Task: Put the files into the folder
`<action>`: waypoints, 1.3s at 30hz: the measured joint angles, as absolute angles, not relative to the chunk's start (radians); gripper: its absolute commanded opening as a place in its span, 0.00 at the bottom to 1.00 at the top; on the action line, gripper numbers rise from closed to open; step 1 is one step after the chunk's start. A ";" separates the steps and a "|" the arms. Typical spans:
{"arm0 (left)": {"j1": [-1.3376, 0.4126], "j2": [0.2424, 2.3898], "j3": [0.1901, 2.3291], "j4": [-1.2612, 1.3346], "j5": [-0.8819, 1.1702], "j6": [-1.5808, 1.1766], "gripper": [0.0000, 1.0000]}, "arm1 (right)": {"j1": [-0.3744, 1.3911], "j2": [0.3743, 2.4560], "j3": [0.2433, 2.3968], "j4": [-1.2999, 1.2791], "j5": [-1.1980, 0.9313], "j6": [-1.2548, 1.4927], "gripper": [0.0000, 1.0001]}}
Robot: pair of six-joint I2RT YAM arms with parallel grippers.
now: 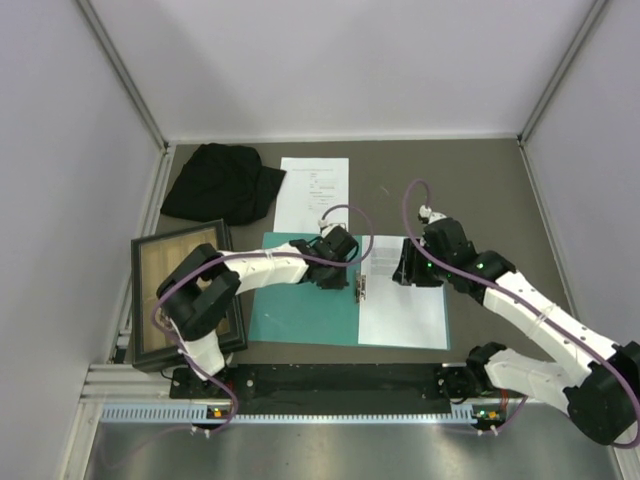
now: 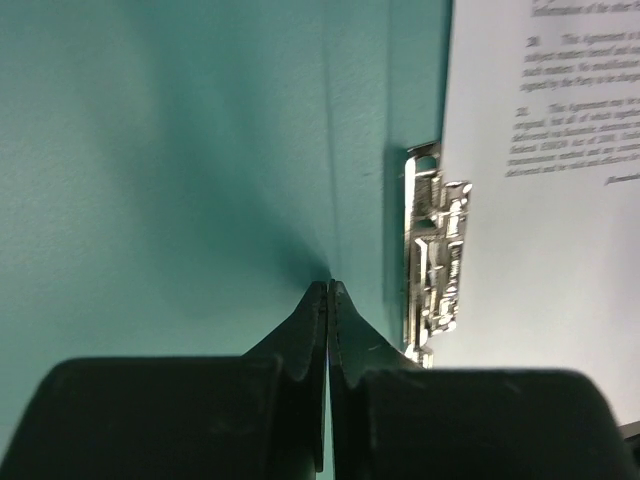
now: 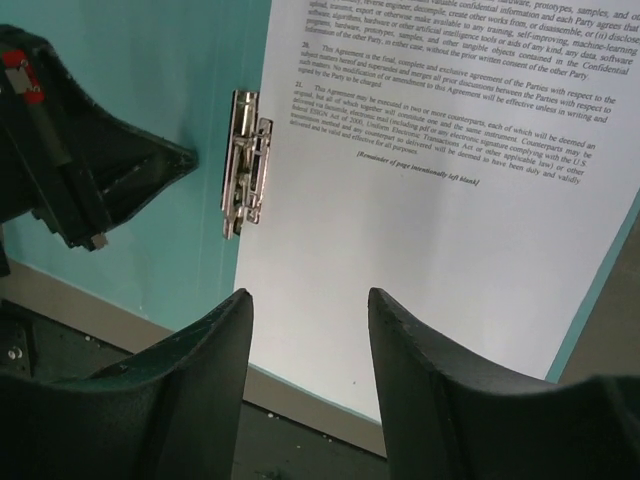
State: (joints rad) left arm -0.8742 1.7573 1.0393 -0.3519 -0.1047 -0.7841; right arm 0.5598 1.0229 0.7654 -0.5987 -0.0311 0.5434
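Grey tabletop (image 1: 480, 180) inside white walls (image 1: 330, 60): the left gripper (image 2: 328, 290), clenched empty over the open folder (image 1: 300, 300), is nearer the loose sheet (image 1: 312, 190) lying lengthwise beyond it toward the far edge, while the right gripper (image 3: 310, 300) hangs parted.

Here's how I see it laid out: folder (image 1: 300, 305) lies open in the middle, a sheet (image 1: 405, 305) on its right half, clip (image 1: 361, 289) at the spine. A second sheet (image 1: 312, 190) lies behind the folder, cloth (image 1: 220, 182) back-left, tray (image 1: 165, 265) just left of the folder.
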 measured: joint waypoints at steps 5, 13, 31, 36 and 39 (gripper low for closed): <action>-0.906 1.812 1.099 -0.328 -0.106 -0.807 0.00 | 0.560 0.991 0.733 -0.597 -0.071 0.537 0.50; -0.976 1.951 1.258 -0.288 -0.072 -0.836 0.00 | 0.560 0.945 0.721 -0.649 -0.059 0.535 0.50; -0.929 1.908 1.191 -0.077 0.135 -0.866 0.49 | 0.291 1.014 0.924 -0.746 0.039 0.550 0.60; -0.714 1.727 1.107 -0.056 0.142 -0.818 0.46 | 0.292 1.332 1.103 -0.602 -0.035 0.541 0.75; -0.585 1.720 1.134 -0.023 0.124 -0.789 0.42 | 0.303 1.575 1.276 -0.551 -0.068 0.529 0.84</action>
State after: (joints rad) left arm -0.5850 1.7199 1.1343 -0.0235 0.1238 -0.7887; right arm 0.3031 1.5745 1.2758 -0.5514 -0.0685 0.5285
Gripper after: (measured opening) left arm 0.455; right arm 0.781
